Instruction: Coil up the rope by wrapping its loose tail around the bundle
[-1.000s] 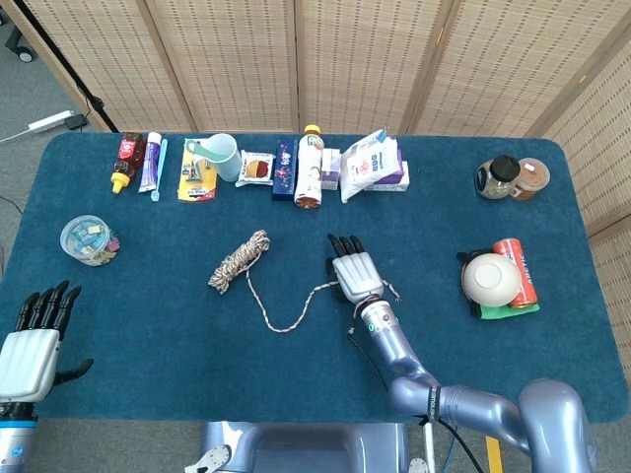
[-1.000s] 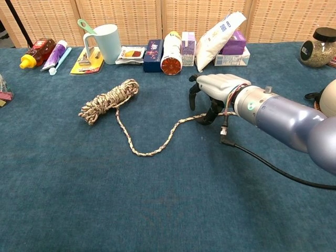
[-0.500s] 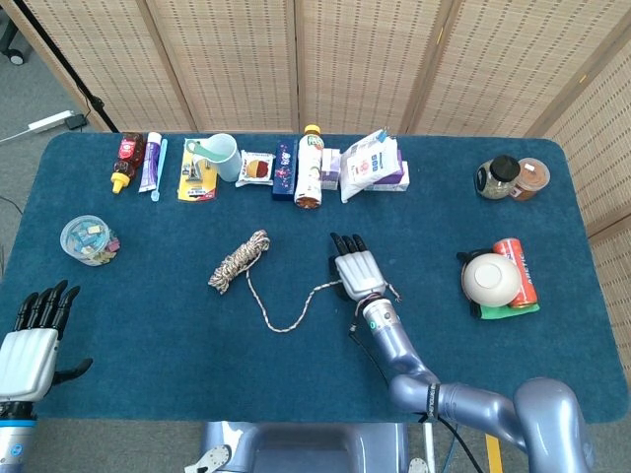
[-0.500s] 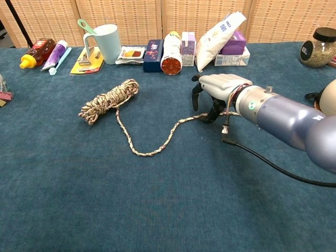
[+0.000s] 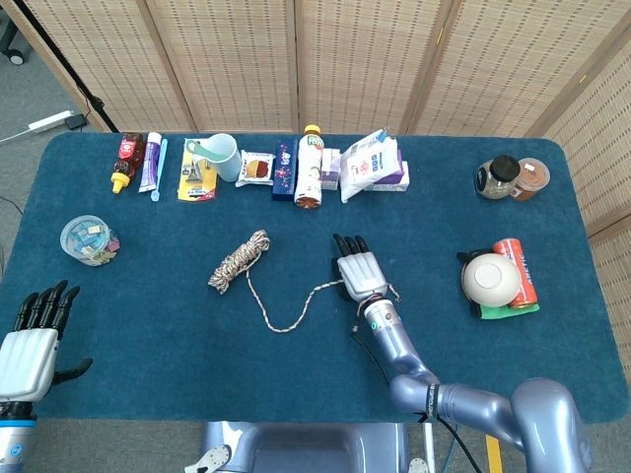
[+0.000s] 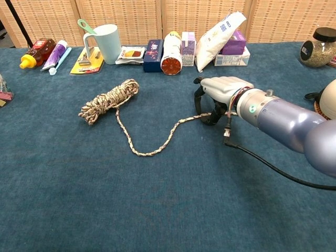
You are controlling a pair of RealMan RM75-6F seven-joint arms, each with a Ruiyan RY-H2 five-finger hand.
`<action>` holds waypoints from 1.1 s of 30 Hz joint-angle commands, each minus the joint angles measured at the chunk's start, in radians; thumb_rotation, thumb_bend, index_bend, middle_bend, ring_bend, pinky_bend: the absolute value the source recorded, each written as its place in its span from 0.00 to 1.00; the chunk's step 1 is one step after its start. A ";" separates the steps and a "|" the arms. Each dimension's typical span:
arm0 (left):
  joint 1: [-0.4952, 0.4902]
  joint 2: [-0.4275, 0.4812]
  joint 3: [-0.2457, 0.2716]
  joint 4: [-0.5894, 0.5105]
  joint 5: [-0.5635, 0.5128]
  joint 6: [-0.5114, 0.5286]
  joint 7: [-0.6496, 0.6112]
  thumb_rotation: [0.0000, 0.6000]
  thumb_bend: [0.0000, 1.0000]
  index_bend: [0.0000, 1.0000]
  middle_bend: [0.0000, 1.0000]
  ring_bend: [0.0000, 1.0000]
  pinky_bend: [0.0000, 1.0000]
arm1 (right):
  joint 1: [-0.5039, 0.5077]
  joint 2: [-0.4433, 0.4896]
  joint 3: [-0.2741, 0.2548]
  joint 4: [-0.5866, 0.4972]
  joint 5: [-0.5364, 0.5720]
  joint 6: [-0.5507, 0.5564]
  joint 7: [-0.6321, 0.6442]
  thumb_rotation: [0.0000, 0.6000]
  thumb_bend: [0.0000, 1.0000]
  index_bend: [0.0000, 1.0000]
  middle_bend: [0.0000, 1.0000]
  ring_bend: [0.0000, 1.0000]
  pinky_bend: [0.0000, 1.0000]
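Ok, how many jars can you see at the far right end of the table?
2, side by side near the back right corner: a dark-lidded jar and, touching it on the right, an orange-brown jar. The chest view shows only a sliver of the orange-brown one.

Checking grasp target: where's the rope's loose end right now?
The tail runs from the bundle rightward across the table's middle; its end sits just right of the right hand's wrist, in front of the row of packages. Contact can't be confirmed.
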 commanded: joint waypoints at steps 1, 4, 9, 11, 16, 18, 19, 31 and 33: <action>0.000 0.000 0.000 0.000 0.000 0.001 0.001 1.00 0.10 0.00 0.00 0.00 0.00 | -0.001 -0.003 -0.002 0.004 -0.004 0.000 0.009 1.00 0.40 0.49 0.00 0.00 0.00; -0.001 -0.001 0.001 0.000 -0.001 -0.001 0.001 1.00 0.10 0.00 0.00 0.00 0.00 | -0.002 -0.005 -0.004 0.007 -0.012 0.002 0.017 1.00 0.40 0.50 0.00 0.00 0.00; -0.003 -0.002 0.002 0.000 -0.002 -0.003 0.004 1.00 0.10 0.00 0.00 0.00 0.00 | -0.001 -0.012 -0.006 0.019 -0.018 0.003 0.025 1.00 0.41 0.52 0.00 0.00 0.00; -0.002 -0.002 0.002 0.000 -0.003 -0.001 0.003 1.00 0.10 0.00 0.00 0.00 0.00 | -0.001 -0.015 -0.006 0.024 -0.020 0.003 0.029 1.00 0.41 0.52 0.00 0.00 0.00; -0.003 -0.001 0.002 -0.001 -0.006 -0.001 0.002 1.00 0.10 0.00 0.00 0.00 0.00 | 0.000 -0.020 -0.005 0.034 -0.026 0.003 0.037 1.00 0.42 0.54 0.00 0.00 0.00; -0.003 -0.001 0.002 -0.001 -0.005 -0.001 0.003 1.00 0.10 0.00 0.00 0.00 0.00 | 0.000 -0.021 -0.006 0.036 -0.029 0.005 0.040 1.00 0.42 0.54 0.00 0.00 0.00; -0.004 -0.001 0.003 -0.001 -0.005 -0.001 0.004 1.00 0.10 0.00 0.00 0.00 0.00 | -0.001 -0.022 -0.006 0.037 -0.031 0.005 0.041 1.00 0.42 0.55 0.00 0.00 0.00; -0.004 -0.003 0.006 -0.002 -0.004 -0.001 0.007 1.00 0.10 0.00 0.00 0.00 0.00 | -0.004 -0.023 -0.001 0.034 -0.048 0.016 0.058 1.00 0.46 0.58 0.00 0.00 0.00; -0.005 -0.004 0.006 -0.001 -0.004 -0.001 0.009 1.00 0.10 0.00 0.00 0.00 0.00 | -0.005 -0.018 -0.001 0.025 -0.050 0.021 0.055 1.00 0.47 0.59 0.00 0.00 0.00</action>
